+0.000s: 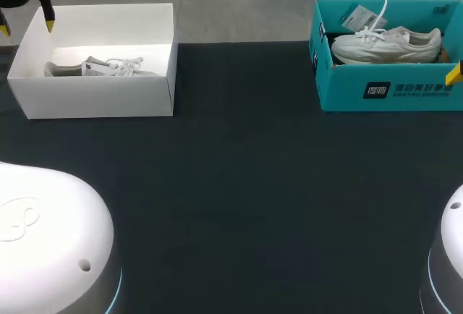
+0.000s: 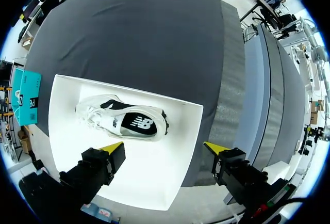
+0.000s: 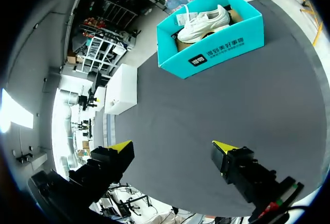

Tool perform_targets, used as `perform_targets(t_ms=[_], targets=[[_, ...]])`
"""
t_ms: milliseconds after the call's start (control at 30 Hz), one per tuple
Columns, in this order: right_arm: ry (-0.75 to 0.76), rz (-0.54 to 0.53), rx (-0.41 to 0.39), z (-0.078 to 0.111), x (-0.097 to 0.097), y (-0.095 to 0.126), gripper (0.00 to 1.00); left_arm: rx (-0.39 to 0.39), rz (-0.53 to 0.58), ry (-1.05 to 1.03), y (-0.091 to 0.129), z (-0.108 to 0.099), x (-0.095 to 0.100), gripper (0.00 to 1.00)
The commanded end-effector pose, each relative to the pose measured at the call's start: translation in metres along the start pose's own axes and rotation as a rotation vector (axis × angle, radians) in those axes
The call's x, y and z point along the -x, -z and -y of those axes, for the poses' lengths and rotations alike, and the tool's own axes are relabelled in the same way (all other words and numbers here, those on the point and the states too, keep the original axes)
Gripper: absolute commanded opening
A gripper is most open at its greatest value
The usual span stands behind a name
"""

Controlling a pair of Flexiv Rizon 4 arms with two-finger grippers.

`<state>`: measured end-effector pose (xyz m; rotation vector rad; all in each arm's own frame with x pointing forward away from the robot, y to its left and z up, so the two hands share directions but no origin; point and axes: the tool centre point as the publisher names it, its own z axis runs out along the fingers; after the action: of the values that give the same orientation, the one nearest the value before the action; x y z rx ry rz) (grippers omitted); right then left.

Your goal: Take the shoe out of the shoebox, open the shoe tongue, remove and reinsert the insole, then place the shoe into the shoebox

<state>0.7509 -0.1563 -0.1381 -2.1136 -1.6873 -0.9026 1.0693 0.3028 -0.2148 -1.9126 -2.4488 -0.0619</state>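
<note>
At the upper left of the frame sits the white rectangular cardboard shoebox [image 1: 94, 98], open-topped and thin-walled. A white lace-up trainer [image 2: 124, 121] lies inside it, and its dark insole [image 2: 138, 125] shows through the collar. My left tool [image 2: 165, 149] hangs above this box, spread wide and holding nothing. One yellow tip is over the box floor beside the shoe, and the other looks to be past the wall.

If I drop straight down from here, I judge a finger could land on that wall. That would buckle the card or shove the light box across the dark matte worktop [image 1: 239, 184]. The soft upper could also fold under a pinch, and the loose laces [image 2: 90, 116] could catch on a tip.

At the upper right stands a teal cardboard shoebox [image 1: 391, 91] with a second white trainer [image 1: 387, 45] in it. A paper tag [image 1: 357, 17] pokes above its rim, another likely snag. My right tool [image 3: 172, 146] is wide and empty over the worktop, with the teal box well ahead of it.
</note>
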Motion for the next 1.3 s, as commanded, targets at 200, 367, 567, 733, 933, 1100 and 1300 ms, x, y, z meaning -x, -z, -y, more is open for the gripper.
perform_targets(t_ms=[200,367,567,733,933,1100,1300], targets=[[0.004,0.193,-0.094,-0.058,0.008,0.001,1.00,0.001,-0.003,0.000,0.000,0.000,0.000,1.00],[0.003,0.225,-0.134,-0.083,0.012,-0.003,1.00,0.001,-0.003,0.000,0.000,0.000,0.000,1.00],[-0.003,0.213,-0.134,-0.091,0.013,-0.004,1.00,0.001,-0.003,0.000,0.000,0.000,0.000,1.00],[-0.003,0.213,-0.134,-0.091,0.013,-0.004,1.00,0.001,-0.003,0.000,0.000,0.000,0.000,1.00],[-0.003,0.213,-0.134,-0.091,0.013,-0.004,1.00,0.001,-0.003,0.000,0.000,0.000,0.000,1.00],[-0.003,0.213,-0.134,-0.091,0.013,-0.004,1.00,0.001,-0.003,0.000,0.000,0.000,0.000,1.00],[0.041,0.456,-0.069,-0.146,0.035,-0.015,1.00,0.001,-0.003,0.000,0.000,0.000,0.000,1.00]])
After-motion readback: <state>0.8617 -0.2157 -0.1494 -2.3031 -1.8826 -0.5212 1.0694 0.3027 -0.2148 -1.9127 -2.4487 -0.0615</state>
